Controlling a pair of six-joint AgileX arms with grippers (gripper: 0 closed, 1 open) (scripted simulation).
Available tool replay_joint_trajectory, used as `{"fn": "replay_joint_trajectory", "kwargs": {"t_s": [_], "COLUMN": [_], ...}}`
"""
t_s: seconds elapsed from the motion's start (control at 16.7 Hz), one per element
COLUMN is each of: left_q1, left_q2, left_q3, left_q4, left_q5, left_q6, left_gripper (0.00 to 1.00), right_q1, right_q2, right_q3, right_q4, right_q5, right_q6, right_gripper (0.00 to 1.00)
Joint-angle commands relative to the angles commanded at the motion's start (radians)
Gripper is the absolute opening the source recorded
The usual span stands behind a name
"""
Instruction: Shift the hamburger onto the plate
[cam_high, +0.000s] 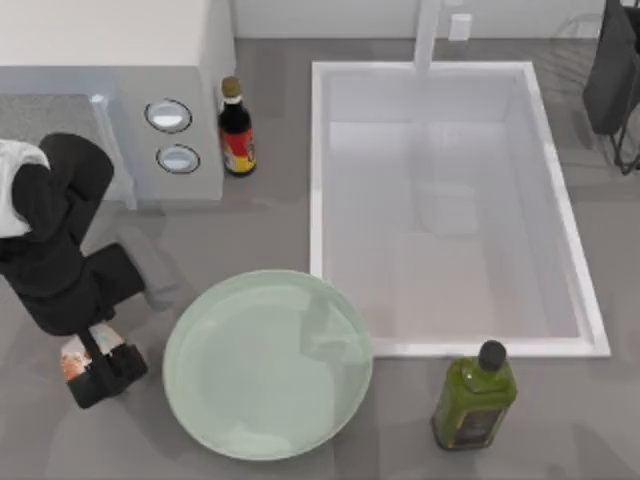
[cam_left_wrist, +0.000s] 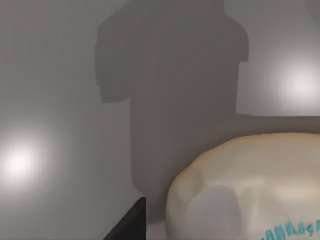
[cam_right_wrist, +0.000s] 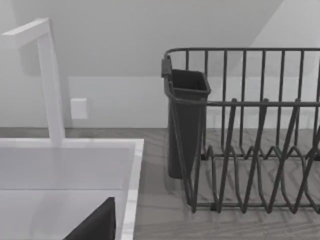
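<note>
Cream bun surface of the hamburger (cam_left_wrist: 245, 190) crowds the left wrist camera, with one dark fingertip (cam_left_wrist: 127, 225) just beside it. From above, the left gripper (cam_high: 103, 365) is down at the table left of the plate (cam_high: 268, 363), and the burger (cam_high: 75, 357) peeks out as a cream and orange patch against its fingers. Whether the fingers are clamped on the burger or standing apart around it, I cannot tell. The plate lies to the right of the gripper, near but not touching, and holds nothing yet.

So the move turns on one thing: the burger sits left of the plate, and it must travel rightward over the raised rim. The burger is rounded, with no clear long axis. The left arm is by far the nearer; the right arm is parked far beyond the sink (cam_high: 450, 200), its camera facing the dish rack (cam_right_wrist: 250, 145) and faucet (cam_right_wrist: 50, 80)
</note>
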Motion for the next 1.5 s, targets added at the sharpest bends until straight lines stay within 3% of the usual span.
{"fn": "replay_joint_trajectory", "kwargs": {"t_s": [0.36,0.78,1.2,1.5], "left_q1": [0.000,0.000,-0.005,-0.080], "left_q2": [-0.091,-0.208,-0.215,-0.161], "left_q3": [0.080,0.263,0.279,0.331], "left_q4": [-0.144,-0.461,-0.478,-0.490], "left_q5": [0.018,0.017,0.016,0.016], "left_q6": [-0.005,-0.012,0.001,0.213], "left_gripper": [0.00,0.00,0.00,0.00], "right_q1": [0.000,0.000,0.000,0.000], "right_q2": [0.000,0.000,0.000,0.000], "right_q3": [0.000,0.000,0.000,0.000], "right_q4": [0.000,0.000,0.000,0.000], "right_q5": [0.000,0.000,0.000,0.000], "right_q6": [0.000,0.000,0.000,0.000], "right_gripper": [1.00,1.00,1.00,1.00]}}
